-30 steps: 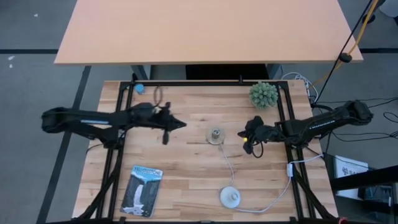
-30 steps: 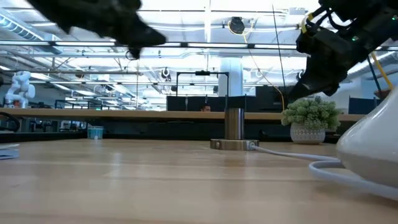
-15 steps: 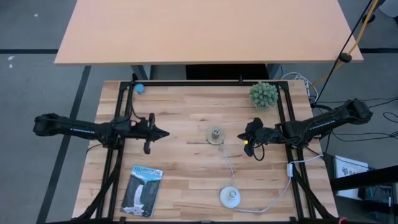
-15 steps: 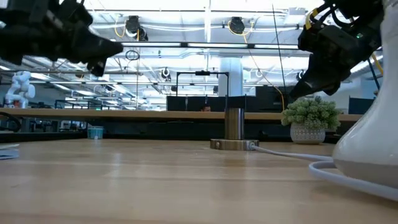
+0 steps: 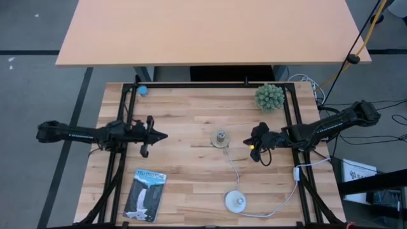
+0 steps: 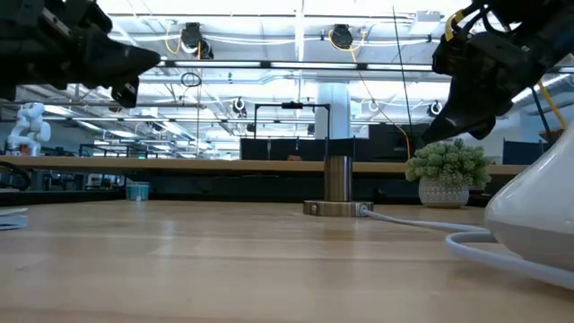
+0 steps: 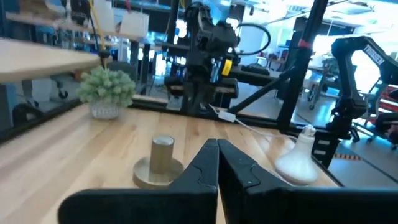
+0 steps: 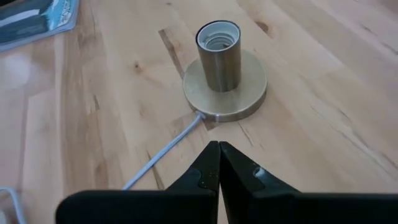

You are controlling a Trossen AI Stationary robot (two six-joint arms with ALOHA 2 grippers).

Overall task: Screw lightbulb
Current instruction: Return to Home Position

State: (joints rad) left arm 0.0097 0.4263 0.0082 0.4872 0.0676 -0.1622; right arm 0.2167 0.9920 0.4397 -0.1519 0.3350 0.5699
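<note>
Both grippers shut and empty, the bulb loose on the table.

From above, the left gripper hung over the left part of the slatted wood table. The right gripper hung just right of the round brass socket. The frosted white lightbulb rested on its dome at the near edge, beside the thin white cord. A flat book lay to its left and a spiky green plant stood at the far right. At table height the bulb's smooth curve bulged at the right, with both arms raised. The left wrist camera showed its dark fingers pressed together on nothing. The right wrist camera showed the same, off to the side of the socket's ribbed white mouth.
</note>
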